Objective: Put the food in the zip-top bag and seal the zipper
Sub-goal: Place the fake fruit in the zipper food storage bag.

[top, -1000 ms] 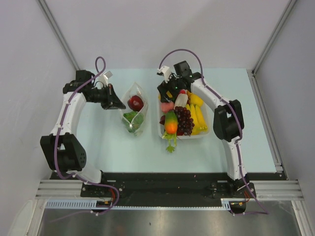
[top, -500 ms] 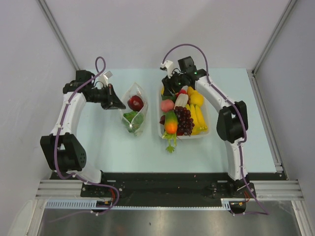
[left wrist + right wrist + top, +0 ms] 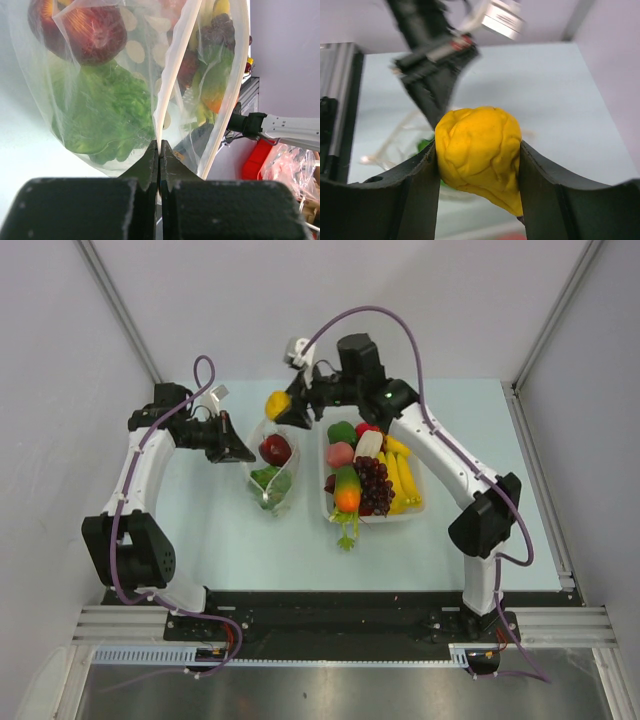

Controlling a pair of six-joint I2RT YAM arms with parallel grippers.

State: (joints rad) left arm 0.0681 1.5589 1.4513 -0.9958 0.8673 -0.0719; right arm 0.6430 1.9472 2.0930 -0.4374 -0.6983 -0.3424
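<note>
The zip-top bag (image 3: 272, 472) lies on the table left of the tray, clear with white dots, its mouth held up. Inside it sit a dark red fruit (image 3: 275, 449) and a green lettuce head (image 3: 268, 478). My left gripper (image 3: 243, 452) is shut on the bag's rim, the zipper (image 3: 172, 85) running up from between its tips (image 3: 159, 146). My right gripper (image 3: 284, 407) hangs above the bag's far end, shut on a wrinkled yellow fruit (image 3: 480, 152), also seen from above (image 3: 277, 404).
A white tray (image 3: 412, 515) right of the bag holds a green-and-orange fruit, purple grapes (image 3: 373, 483), bananas (image 3: 402, 480), a pink fruit (image 3: 340, 453) and a green one (image 3: 342, 431). Grey walls close in the table on three sides.
My right gripper closed on the yellow fruit in the tray, lifted it and swung left to above the bag. The left arm has stayed where it was, holding the rim.
</note>
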